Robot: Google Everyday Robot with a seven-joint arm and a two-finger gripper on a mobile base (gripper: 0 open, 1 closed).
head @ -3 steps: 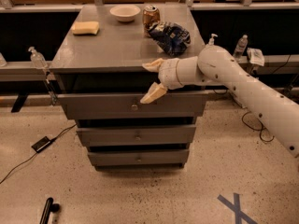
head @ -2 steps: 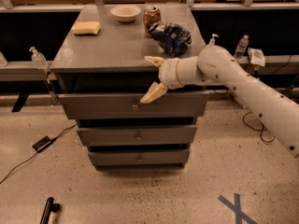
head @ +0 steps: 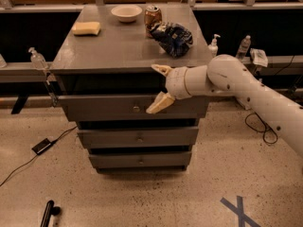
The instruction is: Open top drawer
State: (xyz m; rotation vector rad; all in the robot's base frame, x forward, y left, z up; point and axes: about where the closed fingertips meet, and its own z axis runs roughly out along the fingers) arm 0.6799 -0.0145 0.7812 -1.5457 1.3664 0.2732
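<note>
Hovering: tool [head: 159, 86] wide open | empty | before top drawer [head: 94, 109]

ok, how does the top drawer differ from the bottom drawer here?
The top drawer is wider and taller in front than the bottom drawer. The open pincer sits at the top drawer, one finger just right of its knob; the bottom drawer has nothing near it. Both are grey with a flat front and one small centre knob.
</note>
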